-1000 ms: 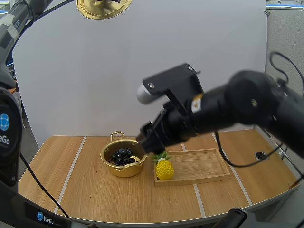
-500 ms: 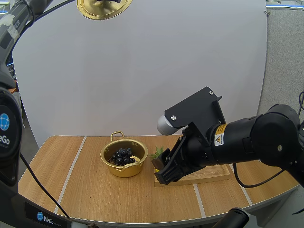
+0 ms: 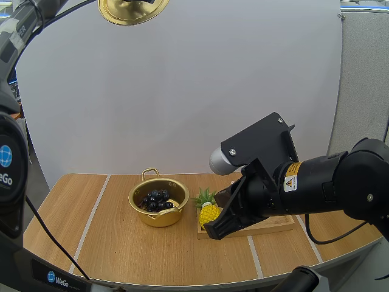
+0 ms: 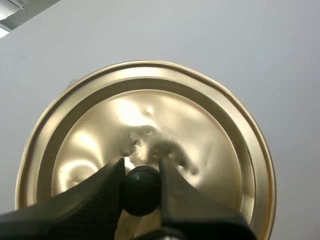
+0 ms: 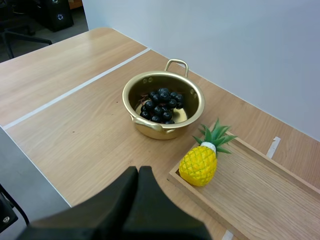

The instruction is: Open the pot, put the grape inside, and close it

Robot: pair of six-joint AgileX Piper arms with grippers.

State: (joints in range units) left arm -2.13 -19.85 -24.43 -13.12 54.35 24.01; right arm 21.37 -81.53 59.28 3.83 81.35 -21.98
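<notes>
Grapes (image 5: 161,105) — a dark, near-black bunch — lie inside the round gold-coloured metal pot (image 5: 150,127), which stands open on the light wooden desk (image 3: 121,243), one loop handle at its far rim and another at its near rim. The pot's round gold-coloured metal lid (image 4: 150,125) is up in the air, well above the desk and well apart from the pot. The left gripper (image 4: 141,167) pinches the lid's small black knob (image 4: 141,185) between its two black fingertips, one on either side of the knob, with the dented golden face of the lid turned toward that arm's camera. The right gripper (image 5: 138,172) has its fingers pressed together into a single dark wedge with nothing between them. It hangs low over the desk in front of the near left corner of the shallow rectangular wooden tray (image 5: 260,195). A small yellow toy pineapple with a green leafy crown (image 5: 200,162) lies on its side at the left end of that tray, just beyond the wedge of the right gripper. The tray lies to the right of the pot — near it, not touching — and the pineapple is the closest thing to the pot's rim.
</notes>
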